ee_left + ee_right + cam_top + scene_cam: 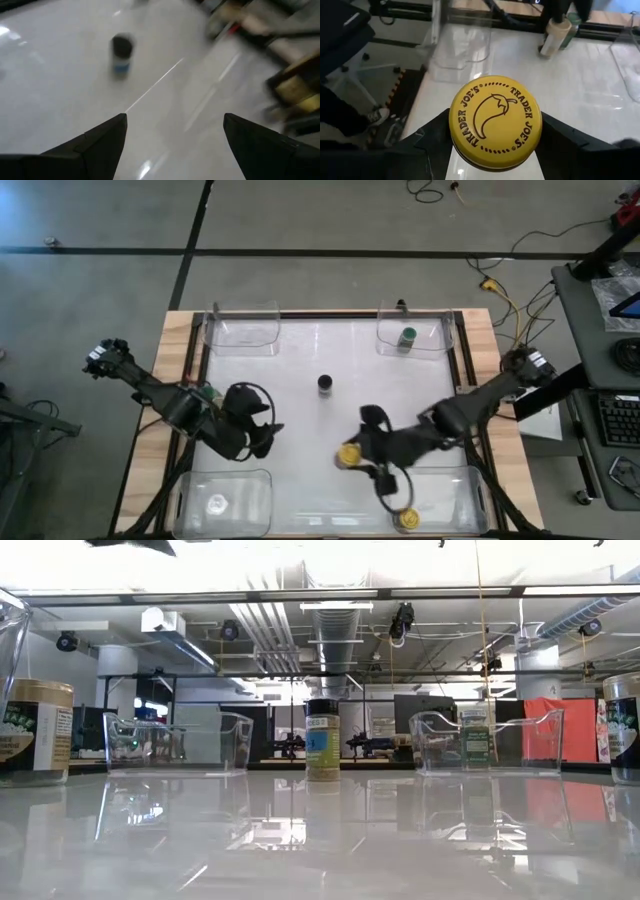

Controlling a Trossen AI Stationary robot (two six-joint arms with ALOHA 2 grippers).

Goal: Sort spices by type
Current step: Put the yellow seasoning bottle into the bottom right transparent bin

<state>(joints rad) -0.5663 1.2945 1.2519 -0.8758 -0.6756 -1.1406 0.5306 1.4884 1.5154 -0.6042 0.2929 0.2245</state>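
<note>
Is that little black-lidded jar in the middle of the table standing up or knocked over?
Upright. The small black-lidded spice jar stands on its base, lid on top, alone mid-table.

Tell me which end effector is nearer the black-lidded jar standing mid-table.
Left. The left end effector is open and empty, a short way diagonally from the black-lidded jar. The right end effector is somewhat farther, shut on a yellow-lidded jar.

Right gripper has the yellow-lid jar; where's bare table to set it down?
Bare: the stretch between the black-lid jar and the far tubs, and the near middle between the two near tubs. Crowded: around the right gripper holding the yellow-lid jar, and beside the open left gripper.
</note>
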